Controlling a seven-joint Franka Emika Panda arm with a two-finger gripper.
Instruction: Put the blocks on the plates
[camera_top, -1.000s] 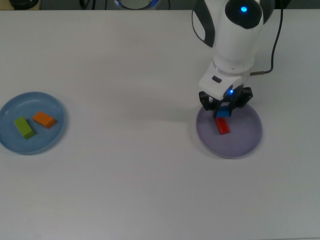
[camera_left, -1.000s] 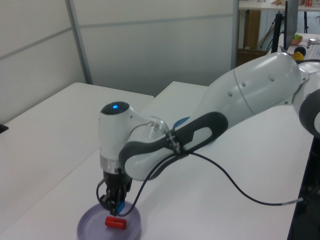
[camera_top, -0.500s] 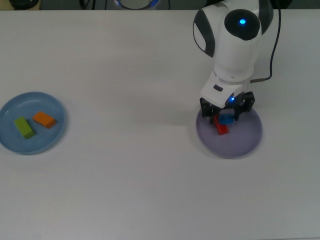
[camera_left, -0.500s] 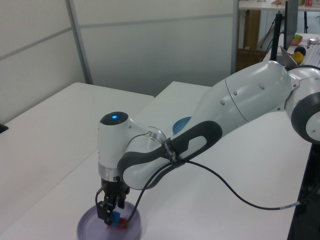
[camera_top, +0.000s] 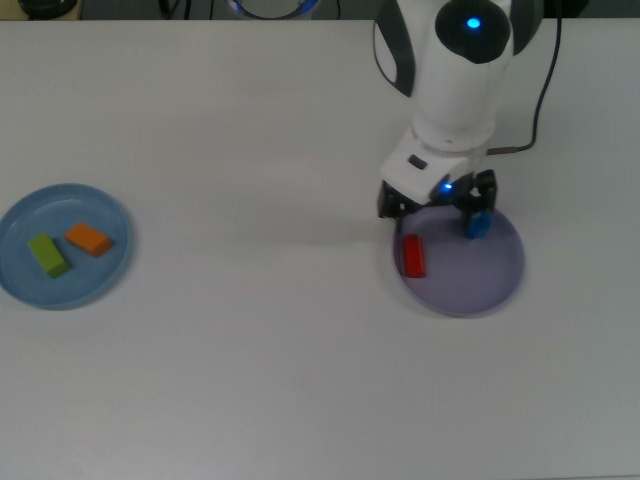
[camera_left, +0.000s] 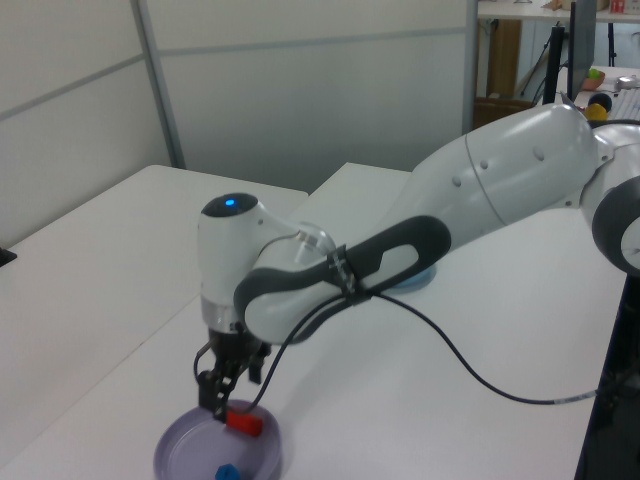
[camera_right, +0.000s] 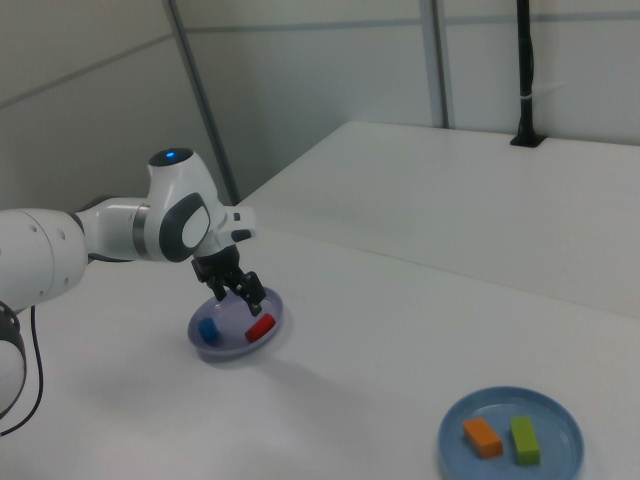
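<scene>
Half a second ago the blue block (camera_top: 477, 226) sat between the fingers over the red block (camera_top: 413, 255). Now it lies free on the lavender plate (camera_top: 490, 285), toward the top view's right, and the red block lies near the plate's edge on the top view's left, turned more upright in that view than before. The two blocks are apart now.

The gripper (camera_top: 437, 205) is over the far rim of the lavender plate in the top view. Its fingers are spread wide with nothing between them; one finger (camera_top: 394, 204) stands to the top view's left of the plate, the other just above the blue block.

In the left view the gripper (camera_left: 222, 385) hangs just over the red block (camera_left: 243, 423), and whether a finger touches the block cannot be told. The blue block (camera_left: 226, 471) shows low at the near rim of the lavender plate (camera_left: 180, 459), which is cut off by the bottom edge.

The light blue plate (camera_top: 20, 285) on the top view's far left carries the green block (camera_top: 48, 254) and the orange block (camera_top: 88, 239), side by side, unchanged. In the left view the arm hides most of that plate.

The table (camera_top: 250, 120) is white.
</scene>
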